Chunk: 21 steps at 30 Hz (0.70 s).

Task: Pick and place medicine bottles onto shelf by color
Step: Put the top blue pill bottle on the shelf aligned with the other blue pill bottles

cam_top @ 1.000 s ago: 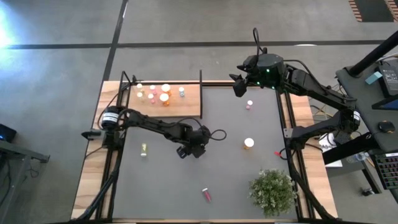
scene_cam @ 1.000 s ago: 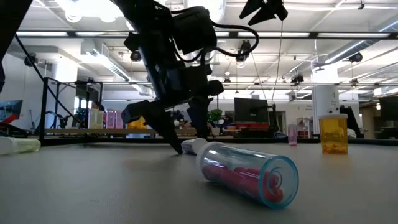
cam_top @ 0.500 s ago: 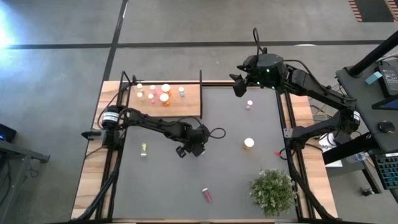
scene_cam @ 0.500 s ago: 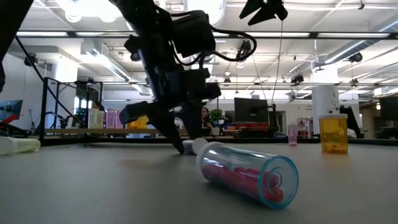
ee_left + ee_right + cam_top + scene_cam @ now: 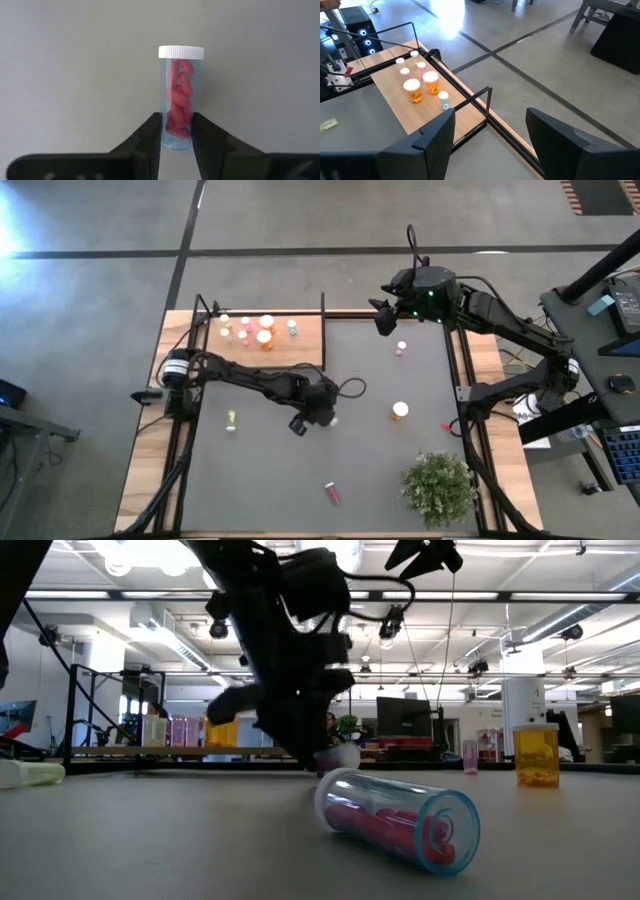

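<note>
Slippage is the likely fault: the clear, smooth plastic vial of red pills (image 5: 179, 97) is clamped only near its base by the left gripper (image 5: 176, 131), so it could be tipped or dropped during the carry. It is held near the table's centre, with the light-wood shelf (image 5: 300, 345) toward eleven o'clock. At one o'clock the right gripper (image 5: 383, 319) is parked, fingers apart. Its white cap is ribbed; the tabletop is matte grey.

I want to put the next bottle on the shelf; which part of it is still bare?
The shelf is bare along its near edge and right end. Bottles crowd its far left part. The left hand grips a red-pill bottle at mid-table.
</note>
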Each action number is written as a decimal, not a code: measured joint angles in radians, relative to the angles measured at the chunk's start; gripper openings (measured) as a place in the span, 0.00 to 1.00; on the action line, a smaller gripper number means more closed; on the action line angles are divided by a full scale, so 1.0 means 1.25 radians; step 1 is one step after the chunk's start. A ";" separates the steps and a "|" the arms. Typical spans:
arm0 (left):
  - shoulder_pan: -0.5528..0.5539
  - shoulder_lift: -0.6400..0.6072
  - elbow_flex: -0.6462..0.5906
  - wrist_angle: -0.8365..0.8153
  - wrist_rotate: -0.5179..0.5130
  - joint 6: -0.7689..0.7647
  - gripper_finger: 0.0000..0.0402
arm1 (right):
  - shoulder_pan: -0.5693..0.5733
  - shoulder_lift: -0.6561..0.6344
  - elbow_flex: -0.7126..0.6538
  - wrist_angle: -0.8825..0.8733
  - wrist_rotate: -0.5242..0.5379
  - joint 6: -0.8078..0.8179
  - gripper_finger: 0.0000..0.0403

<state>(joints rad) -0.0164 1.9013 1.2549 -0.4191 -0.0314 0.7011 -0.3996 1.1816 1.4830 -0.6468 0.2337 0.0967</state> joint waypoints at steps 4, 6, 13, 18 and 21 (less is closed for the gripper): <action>0.022 -0.049 -0.018 0.048 0.002 -0.144 0.18 | 0.000 0.000 0.000 0.000 0.000 0.000 0.58; 0.034 -0.083 -0.038 0.070 0.002 -0.216 0.18 | 0.000 0.000 0.000 0.000 0.000 0.000 0.58; 0.052 -0.248 -0.229 0.406 -0.129 -0.433 0.18 | 0.000 0.000 0.000 0.000 0.000 0.000 0.58; 0.032 -0.347 -0.421 0.708 -0.303 -0.473 0.18 | 0.000 0.000 0.000 0.000 0.000 0.000 0.58; 0.022 -0.377 -0.516 0.870 -0.398 -0.473 0.18 | 0.000 0.000 0.000 0.000 0.000 0.000 0.58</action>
<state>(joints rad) 0.0105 1.4304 0.6098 0.6690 -0.5291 0.1098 -0.4000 1.1819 1.4831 -0.6468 0.2337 0.0967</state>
